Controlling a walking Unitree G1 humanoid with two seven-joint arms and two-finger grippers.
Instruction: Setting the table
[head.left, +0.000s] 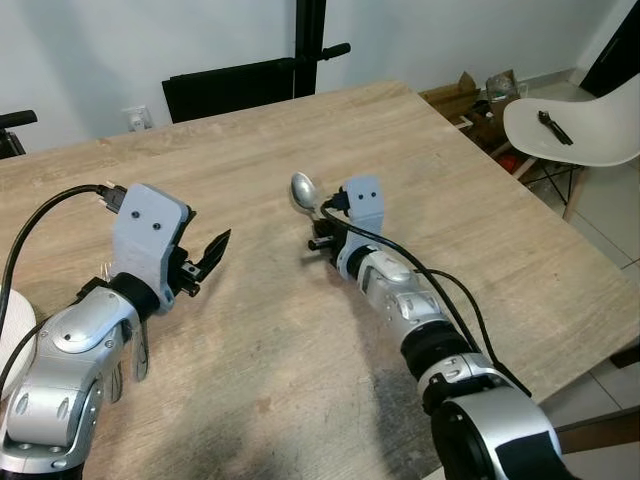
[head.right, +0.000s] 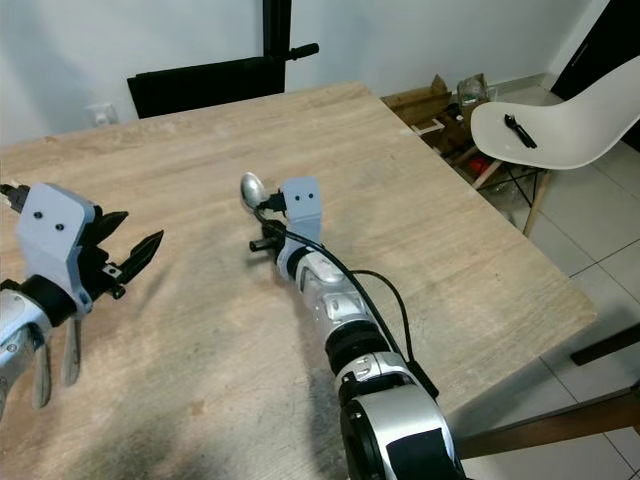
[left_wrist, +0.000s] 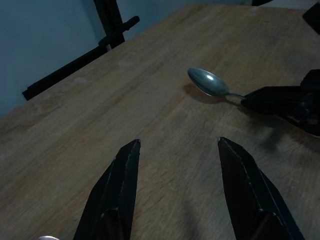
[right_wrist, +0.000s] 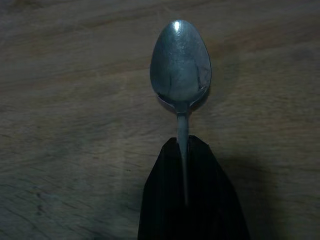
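Right end effector (right_wrist: 184, 150) clamped on the spoon (right_wrist: 180, 65) handle, bowl sticking out just over the wooden bench (head.left: 480, 200), mid-bench. Left end effector (left_wrist: 177, 165) spread wide, empty, hovering nearby.

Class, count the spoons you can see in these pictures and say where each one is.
1. The spoon is held by its handle in the right hand, its bowl just above the wooden table. Others may lie outside the views.
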